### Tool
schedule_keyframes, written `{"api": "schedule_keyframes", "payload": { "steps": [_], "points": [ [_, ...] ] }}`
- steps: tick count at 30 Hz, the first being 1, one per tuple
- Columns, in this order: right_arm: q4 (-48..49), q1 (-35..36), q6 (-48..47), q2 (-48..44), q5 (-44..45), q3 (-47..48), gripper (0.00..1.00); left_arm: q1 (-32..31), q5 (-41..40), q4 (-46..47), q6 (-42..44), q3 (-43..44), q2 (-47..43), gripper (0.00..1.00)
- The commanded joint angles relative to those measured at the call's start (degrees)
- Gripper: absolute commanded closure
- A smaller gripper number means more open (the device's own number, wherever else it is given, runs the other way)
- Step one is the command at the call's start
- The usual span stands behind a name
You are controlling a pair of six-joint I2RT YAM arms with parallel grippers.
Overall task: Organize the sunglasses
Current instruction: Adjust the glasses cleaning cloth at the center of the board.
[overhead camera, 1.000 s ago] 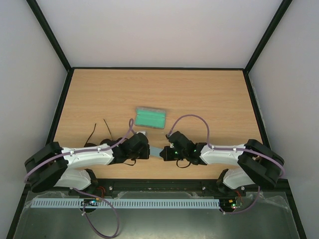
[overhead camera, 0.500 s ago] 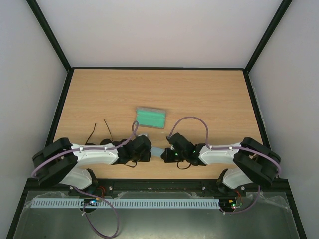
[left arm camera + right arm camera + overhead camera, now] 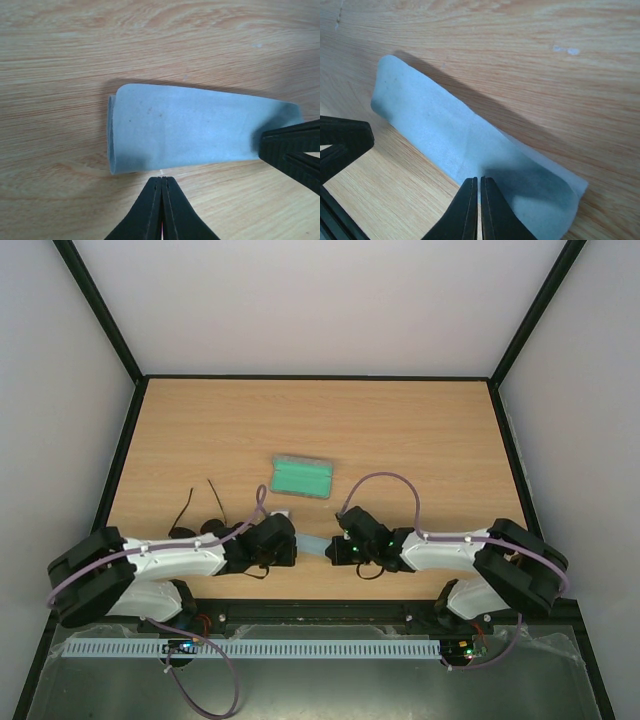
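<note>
The black sunglasses lie on the table just beyond my left arm, their thin arms pointing away; the arm partly hides them. The grey case with green lining lies open behind them, towards the middle. A folded light blue-grey cloth lies between my grippers; it also shows in the left wrist view and the right wrist view. My left gripper is shut and empty, its tips just short of the cloth's near edge. My right gripper is shut on the edge of the cloth's right end, which looks slightly raised.
The wooden table is walled by white panels with black edging. Both arm bases stand at the near edge. My right gripper's fingers show at the right of the left wrist view.
My left gripper has drawn back a little to the left, off the cloth. The right gripper has stayed on the cloth's right end.
</note>
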Motion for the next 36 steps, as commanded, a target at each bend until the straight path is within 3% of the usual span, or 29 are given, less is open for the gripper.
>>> {"api": "schedule_keyframes", "payload": {
  "steps": [1, 6, 23, 36],
  "points": [
    [-4.6, 0.2, -2.1, -2.6, 2.5, 2.8, 0.96, -0.5, -0.6, -3.3, -1.4, -0.3, -4.5, 0.98],
    [-4.4, 0.2, -1.2, -4.3, 1.9, 2.2, 0.96, -0.4, -2.2, -6.2, -1.1, 0.8, -7.7, 0.97],
    [-2.3, 0.1, 0.0, -1.4, 3.4, -2.3, 0.96, 2.1, -1.8, -1.7, 2.0, 0.0, 1.4, 0.98],
    [-9.1, 0.2, -1.6, -8.7, 4.8, 1.5, 0.95, 1.6, -1.2, -5.8, 0.6, -0.2, -5.1, 0.98]
  ]
}}
